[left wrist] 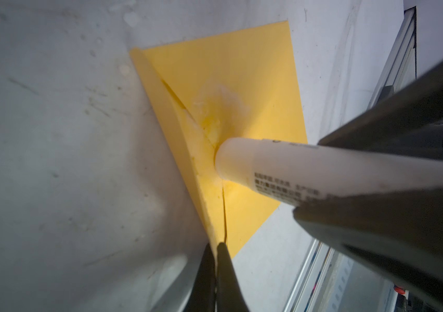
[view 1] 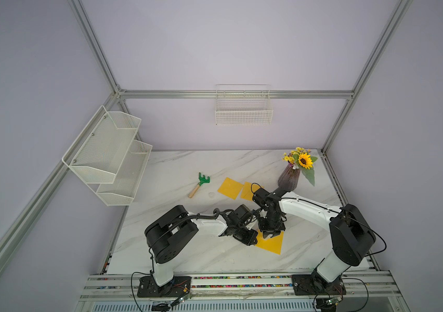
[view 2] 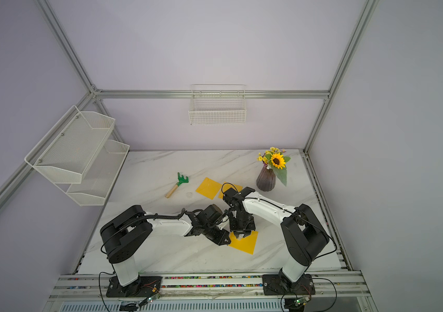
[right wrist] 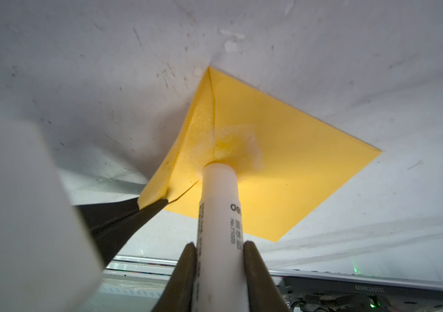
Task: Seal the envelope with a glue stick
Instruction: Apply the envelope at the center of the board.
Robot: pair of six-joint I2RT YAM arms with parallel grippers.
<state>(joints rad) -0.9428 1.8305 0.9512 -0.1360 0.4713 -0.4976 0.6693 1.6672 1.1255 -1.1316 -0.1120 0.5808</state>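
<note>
Near centre of the table (view 1: pixel 188 251): yellow envelope (view 1: pixel 271 243) lies flat, both arms over its left part.

Left gripper (left wrist: pixel 216 245): fingers pressed together, pinching the near corner of the flap (right wrist: pixel 188 151). The flap is lifted off the envelope body, open, not folded down.

Right gripper (right wrist: pixel 219 245): fingers clamped on either side of the glue stick (right wrist: pixel 219 194), held by its lower body, pointing down. The uncapped tip touches the envelope near the middle, where the seams meet, just beside the raised flap.

Whitish glue smear (right wrist: pixel 236 143) is on the paper right by the tip, also seen from the left wrist, so gluing looks underway. Coverage looks patchy, one blob rather than a line along the flap edge; cannot tell if the flap's underside has any.

Judged progress: roughly mid-task. Done: stick grasped, cap off, flap held up, some glue down. Left: finish spreading, lift the stick away, fold the flap down, press it shut.

Farther back: two spare yellow sheets (view 1: pixel 230 188) lie untouched, toy rake (view 1: pixel 200 184) to their left, vase (view 1: pixel 289 179) of flowers far right. None is involved.
</note>
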